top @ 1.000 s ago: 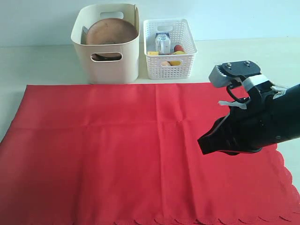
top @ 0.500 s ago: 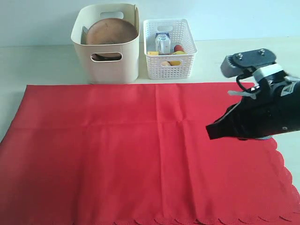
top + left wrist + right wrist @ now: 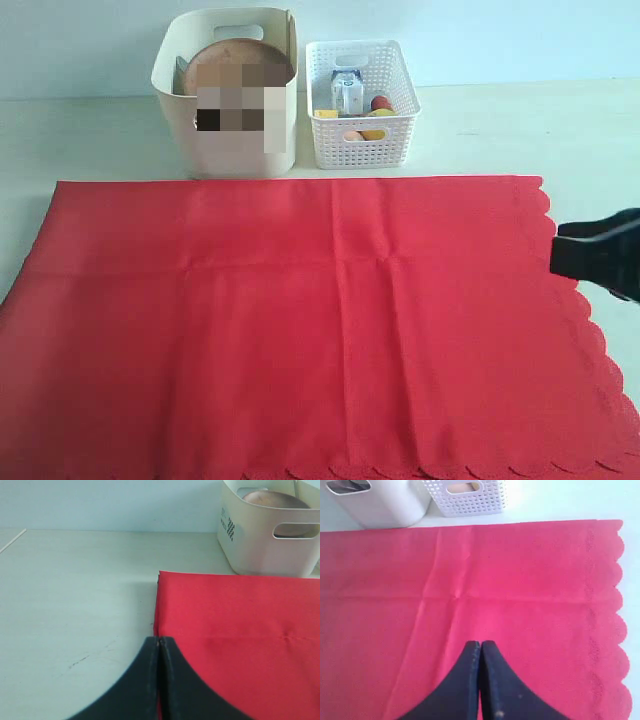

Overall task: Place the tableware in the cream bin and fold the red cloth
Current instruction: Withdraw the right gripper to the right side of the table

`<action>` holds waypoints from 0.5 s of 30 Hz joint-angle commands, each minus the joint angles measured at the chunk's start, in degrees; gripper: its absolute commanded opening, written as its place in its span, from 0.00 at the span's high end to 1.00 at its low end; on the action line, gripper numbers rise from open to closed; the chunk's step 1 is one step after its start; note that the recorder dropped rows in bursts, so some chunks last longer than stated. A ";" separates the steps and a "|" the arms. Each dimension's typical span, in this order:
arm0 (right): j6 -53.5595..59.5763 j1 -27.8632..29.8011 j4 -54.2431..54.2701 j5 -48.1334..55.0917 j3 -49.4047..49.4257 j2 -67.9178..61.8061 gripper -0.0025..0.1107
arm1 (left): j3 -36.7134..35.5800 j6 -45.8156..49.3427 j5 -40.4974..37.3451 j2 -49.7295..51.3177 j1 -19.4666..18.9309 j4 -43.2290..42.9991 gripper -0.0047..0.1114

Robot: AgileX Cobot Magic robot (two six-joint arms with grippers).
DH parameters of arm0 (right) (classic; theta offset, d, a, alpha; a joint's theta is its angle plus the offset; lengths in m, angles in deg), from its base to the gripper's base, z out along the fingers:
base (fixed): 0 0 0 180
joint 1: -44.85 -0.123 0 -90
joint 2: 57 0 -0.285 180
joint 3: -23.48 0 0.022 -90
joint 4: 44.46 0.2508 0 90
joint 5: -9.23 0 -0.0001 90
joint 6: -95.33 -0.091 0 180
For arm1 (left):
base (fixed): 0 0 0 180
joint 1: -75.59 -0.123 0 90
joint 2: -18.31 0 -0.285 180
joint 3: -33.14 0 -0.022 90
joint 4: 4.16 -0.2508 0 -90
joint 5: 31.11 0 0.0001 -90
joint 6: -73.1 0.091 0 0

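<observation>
Table: red cloth, cream bin, basket

In the exterior view a blocky mosaic patch covers most of the front wall of the cream bin and the lower part of the round brown plate inside it, so whatever else lies in the bin cannot be made out. The right gripper shows there only as a black tip, its arm cut by the right edge, while the red cloth runs off the bottom and left edges. The pieces in the white basket are too small to name surely.
</observation>
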 commanded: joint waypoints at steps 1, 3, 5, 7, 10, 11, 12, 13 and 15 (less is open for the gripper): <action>-0.79 0.23 -0.67 -8.49 6.59 6.30 0.98 | -0.15 0.06 0.75 -0.38 -0.12 0.01 0.96; -0.50 0.23 -1.62 -14.97 10.35 9.17 0.98 | -0.15 0.06 0.75 -0.38 -0.12 0.01 0.96; 0.41 0.23 -2.62 -20.57 14.04 11.62 0.98 | -0.15 0.06 0.75 -0.38 -0.12 0.01 0.96; 1.75 0.23 -2.64 -24.39 16.87 13.41 0.98 | -0.15 0.06 0.75 -0.38 -0.12 0.01 0.96; 3.01 0.23 -2.64 -25.72 19.29 15.37 0.98 | -0.15 0.06 0.75 -0.38 -0.12 0.01 0.96; 3.01 0.23 -2.64 -25.47 19.57 15.81 0.98 | -0.15 0.06 0.75 -0.38 -0.12 0.01 0.96; 3.01 0.23 -2.64 -25.47 19.59 16.12 0.98 | -0.15 0.06 0.75 -0.38 -0.12 0.01 0.96; 3.01 0.23 -2.64 -25.47 19.69 16.24 0.98 | -0.15 0.06 0.75 -0.38 -0.12 0.01 0.96; 2.78 0.23 -2.64 -26.15 19.68 16.35 0.98 | -0.15 0.06 0.75 -0.38 -0.12 0.01 0.96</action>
